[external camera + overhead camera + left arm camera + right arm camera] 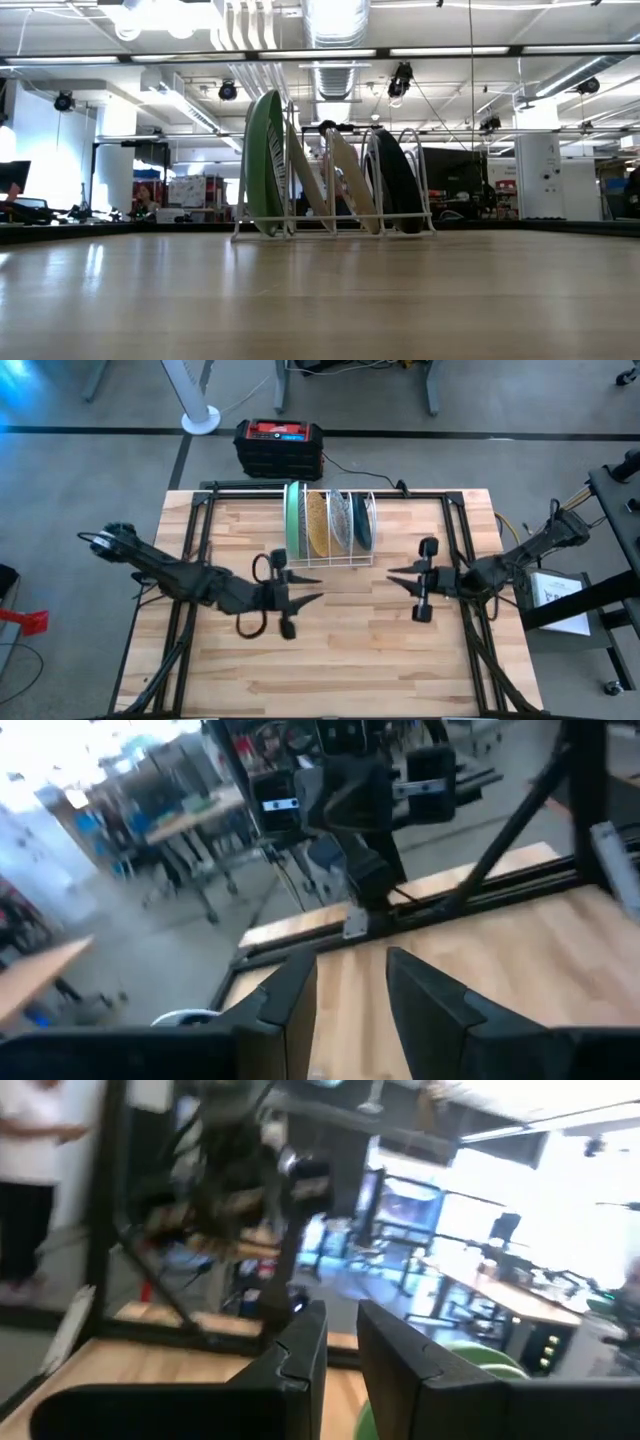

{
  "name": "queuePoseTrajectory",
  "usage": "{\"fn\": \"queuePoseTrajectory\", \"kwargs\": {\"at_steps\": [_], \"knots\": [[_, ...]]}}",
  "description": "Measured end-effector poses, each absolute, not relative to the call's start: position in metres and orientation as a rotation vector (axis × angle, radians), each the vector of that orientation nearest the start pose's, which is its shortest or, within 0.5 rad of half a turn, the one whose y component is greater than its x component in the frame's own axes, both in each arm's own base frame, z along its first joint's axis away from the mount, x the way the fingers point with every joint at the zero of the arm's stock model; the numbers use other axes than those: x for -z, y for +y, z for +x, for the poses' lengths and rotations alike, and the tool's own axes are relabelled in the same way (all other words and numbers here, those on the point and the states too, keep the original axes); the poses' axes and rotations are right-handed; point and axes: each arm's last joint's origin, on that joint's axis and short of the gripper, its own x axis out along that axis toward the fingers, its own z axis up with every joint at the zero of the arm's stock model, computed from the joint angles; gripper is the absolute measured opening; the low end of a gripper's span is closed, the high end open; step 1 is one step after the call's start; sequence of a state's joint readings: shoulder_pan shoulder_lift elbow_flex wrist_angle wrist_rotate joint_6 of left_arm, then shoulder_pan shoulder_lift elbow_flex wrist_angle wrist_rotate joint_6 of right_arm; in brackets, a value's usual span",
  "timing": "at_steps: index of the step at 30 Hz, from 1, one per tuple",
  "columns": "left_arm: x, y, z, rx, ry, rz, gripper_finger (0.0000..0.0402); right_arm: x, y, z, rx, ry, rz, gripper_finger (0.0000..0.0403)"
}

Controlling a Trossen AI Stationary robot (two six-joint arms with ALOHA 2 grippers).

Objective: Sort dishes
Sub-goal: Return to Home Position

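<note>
So, with all four plates (318, 525) standing on edge in the rack (330, 563) just ahead of and between them, my left jaws and right jaws hang slightly spread and empty over the bench (330, 660), nothing left to carry.

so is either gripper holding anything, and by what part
Nothing: left gripper and right gripper empty, jaws open; round dinner plates stand in white wire rack.
</note>
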State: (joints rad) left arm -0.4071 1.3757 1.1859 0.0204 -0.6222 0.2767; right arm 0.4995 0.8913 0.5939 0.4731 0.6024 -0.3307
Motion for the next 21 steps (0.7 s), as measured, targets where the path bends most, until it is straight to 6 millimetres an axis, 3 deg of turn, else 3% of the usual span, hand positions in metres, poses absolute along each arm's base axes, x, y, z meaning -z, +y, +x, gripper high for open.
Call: {"fn": "queuePoseTrajectory", "kwargs": {"at_steps": [3, 5, 9, 12, 16, 21], "knots": [[-0.321, -0.083, 0.297, -0.162, 0.076, 0.367, 0.0111, -0.292, 0.075, 0.196, 0.158, -0.147, -0.216, 0.0054], [-0.307, -0.066, 0.299, -0.11, 0.02, 0.331, 0.0111, -0.281, 0.07, 0.211, 0.166, -0.145, -0.221, 0.005], [-0.287, -0.044, 0.3, -0.127, 0.025, 0.315, 0.0111, -0.265, 0.053, 0.244, 0.196, -0.119, -0.235, 0.0041], [-0.288, -0.042, 0.293, -0.126, 0.025, 0.368, 0.0111, -0.26, 0.04, 0.262, 0.233, -0.098, -0.251, 0.0036], [-0.288, -0.042, 0.266, -0.122, 0.097, 0.387, 0.0111, -0.261, 0.03, 0.263, 0.255, -0.102, -0.252, 0.0032], [-0.278, -0.034, 0.221, -0.144, 0.058, 0.319, 0.0111, -0.268, 0.027, 0.24, 0.249, -0.129, -0.271, 0.0033]]}}
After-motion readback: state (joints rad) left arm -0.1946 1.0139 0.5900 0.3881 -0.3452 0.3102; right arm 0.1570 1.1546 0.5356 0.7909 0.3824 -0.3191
